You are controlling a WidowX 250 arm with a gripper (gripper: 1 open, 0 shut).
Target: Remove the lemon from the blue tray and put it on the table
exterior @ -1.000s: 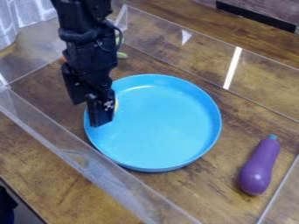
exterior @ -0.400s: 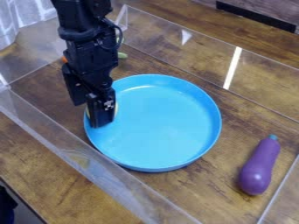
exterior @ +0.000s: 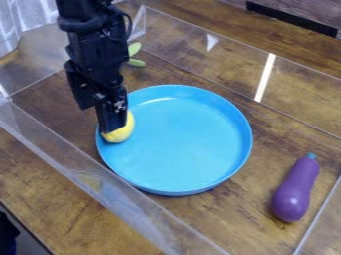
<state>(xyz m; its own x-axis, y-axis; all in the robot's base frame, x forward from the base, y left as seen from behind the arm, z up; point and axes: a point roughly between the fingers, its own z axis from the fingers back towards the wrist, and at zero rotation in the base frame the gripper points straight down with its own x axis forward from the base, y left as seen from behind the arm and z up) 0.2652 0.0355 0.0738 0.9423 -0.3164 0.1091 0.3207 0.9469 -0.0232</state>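
The hand (exterior: 111, 113), jaws apart and gripping nothing, hangs at the left edge of the blue tray (exterior: 193, 149), near the yellow lemon (exterior: 118, 127), which lies inside by the rim. Farther right, the purple eggplant (exterior: 296, 189) rests on the wooden table (exterior: 246, 214), apart from the tray.

The lemon (exterior: 118, 127), small, smooth and yellow, is resting inside the blue tray (exterior: 176, 140) at its left side in the view, near the raised rim, its upper part partly hidden, so its full outline and exact tilt are hard to make out, though it seems to be an oval. The tray, bright blue, round, wide and shallow, is lying flat and upright on the surface (exterior: 188, 228), its broad floor showing to the right of the lemon. The surface, dark brown wood planking with a glossy sheen, is spreading out around the tray and carrying it.
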